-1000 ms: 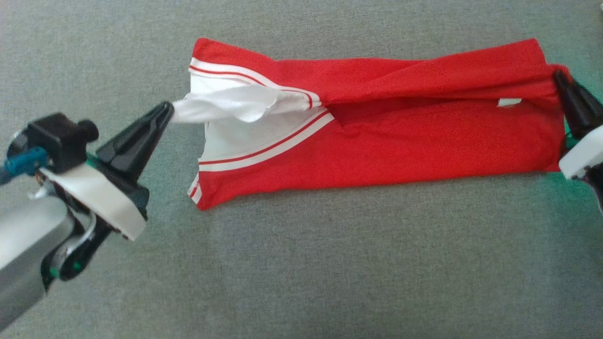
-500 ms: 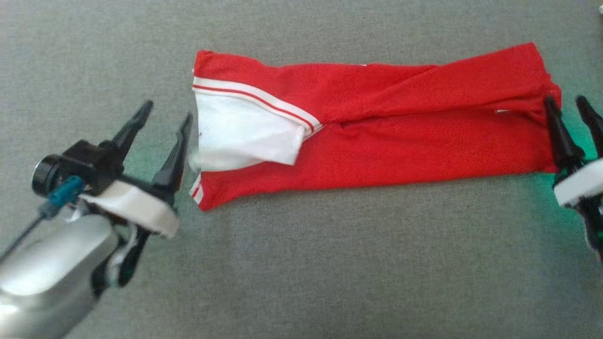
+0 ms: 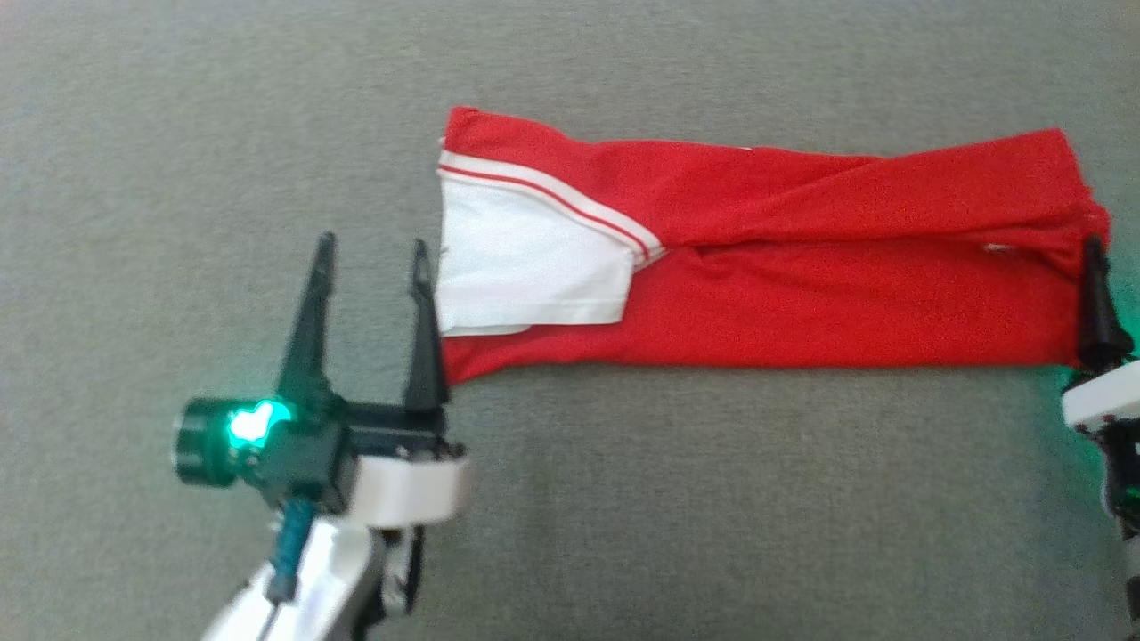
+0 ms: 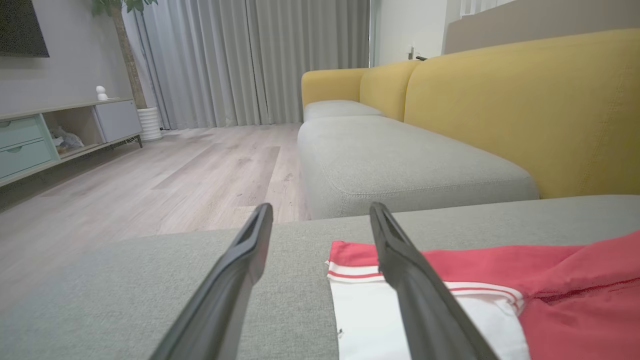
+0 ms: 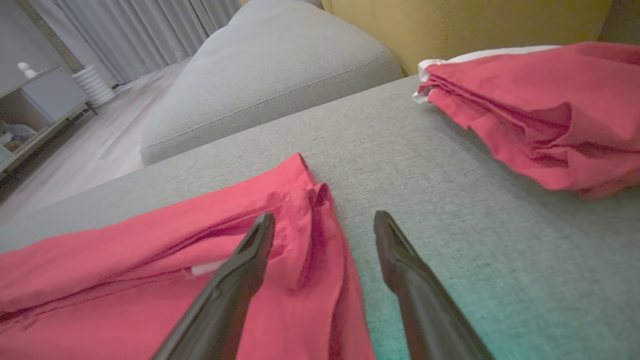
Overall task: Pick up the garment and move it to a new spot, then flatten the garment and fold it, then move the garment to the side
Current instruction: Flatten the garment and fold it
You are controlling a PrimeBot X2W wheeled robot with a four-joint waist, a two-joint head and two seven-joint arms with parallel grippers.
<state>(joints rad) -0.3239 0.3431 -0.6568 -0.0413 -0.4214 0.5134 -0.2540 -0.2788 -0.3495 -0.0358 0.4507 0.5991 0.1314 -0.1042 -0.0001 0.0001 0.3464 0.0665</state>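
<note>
My left gripper (image 3: 373,240) spread, just beside garment (image 3: 802,303) at its 9 o'clock end. My right gripper (image 5: 325,216) spread at 3 o'clock end. Garment lies flat on grey sofa seat (image 3: 623,516).

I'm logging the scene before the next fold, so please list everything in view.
garment: one, red with white panel, laid out long on the seat
second garment: one, red, bunched, farther along the seat
sofa: one, grey seat, yellow back, under both garments
curtains: one set, grey, far wall
floor: pale wood, beside sofa
cabinet: one, grey and pale green, by wall
left gripper: one, dark fingers, open, at garment's white end
right gripper: one, dark fingers, open, at garment's red end
</note>
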